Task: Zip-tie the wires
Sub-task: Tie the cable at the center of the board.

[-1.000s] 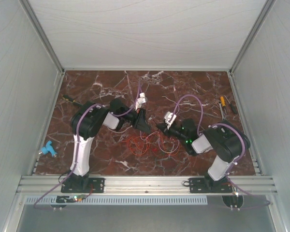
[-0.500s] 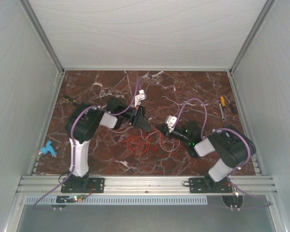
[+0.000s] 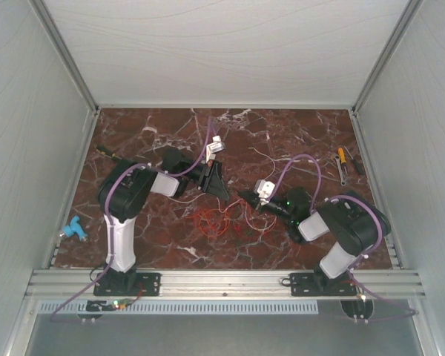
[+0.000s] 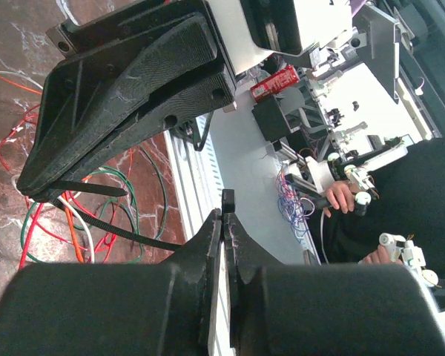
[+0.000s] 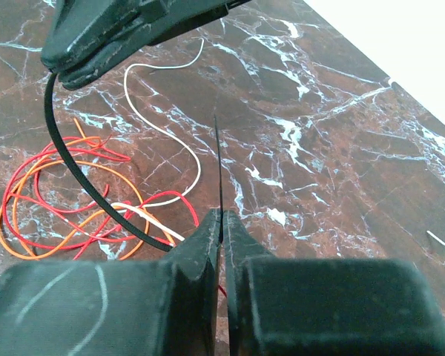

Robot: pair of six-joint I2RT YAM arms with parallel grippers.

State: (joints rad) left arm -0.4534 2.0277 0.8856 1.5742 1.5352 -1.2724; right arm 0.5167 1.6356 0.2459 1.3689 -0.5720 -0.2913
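Note:
The wires (image 3: 216, 221) lie in loose red, orange and white loops on the marble between the two arms. The same wires (image 5: 148, 219) show below the right jaws, and the wires (image 4: 73, 228) include green strands. The black zip tie (image 5: 81, 178) curves above them from one gripper to the other. My left gripper (image 4: 224, 215) is shut with the tie's small square head at its tip. My right gripper (image 5: 221, 215) is shut on the strip, whose thin tail sticks out beyond the jaws. In the top view the left gripper (image 3: 224, 191) and right gripper (image 3: 242, 197) nearly meet. Whether the zip tie (image 4: 111, 230) encircles the wires I cannot tell.
Yellow-handled tools (image 3: 343, 162) lie at the back right by the wall. A blue object (image 3: 74, 230) sits at the left edge and a dark tool (image 3: 107, 154) at the back left. A loose white wire (image 3: 263, 156) trails behind the grippers. Enclosure walls stand on three sides.
The left arm's elbow has swung left and its wrist has drawn back slightly. The right wrist has shifted a little nearer. Both grippers stay shut, tips close together above the wires.

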